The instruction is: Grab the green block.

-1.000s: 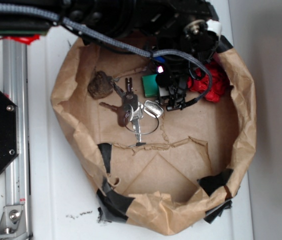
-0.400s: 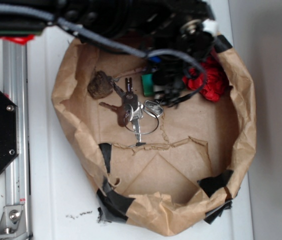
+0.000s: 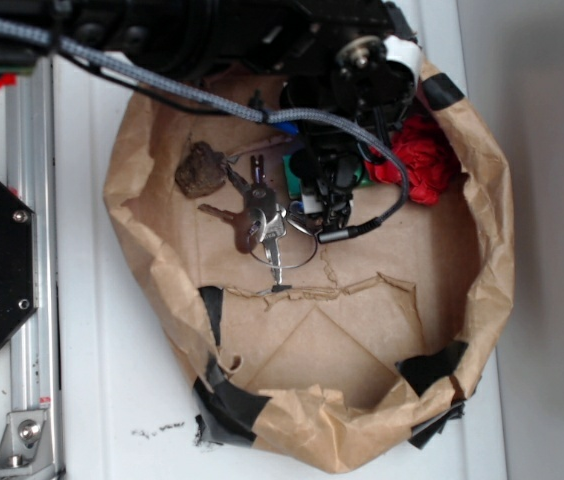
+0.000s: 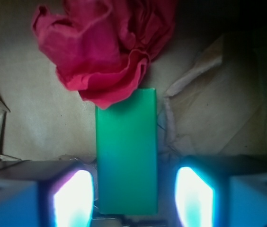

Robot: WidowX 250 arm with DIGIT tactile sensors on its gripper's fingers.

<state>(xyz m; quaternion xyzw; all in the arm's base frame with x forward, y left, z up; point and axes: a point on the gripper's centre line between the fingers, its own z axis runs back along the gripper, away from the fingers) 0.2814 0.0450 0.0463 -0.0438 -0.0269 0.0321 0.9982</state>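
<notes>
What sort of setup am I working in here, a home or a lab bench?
Most likely a lab or test bench, not a home. A makeshift brown paper bin patched with black tape sits on a white table beside a metal rail, holding test clutter: a green block, keys and a red cloth.

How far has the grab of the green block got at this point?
Done: the hand is lined up, one finger on each long side of the green block. In hand: the approach; the fingers are open with gaps to the block, which lies flat on the brown paper, its far end touching or under the red cloth. Left: closing on it and lifting.
</notes>
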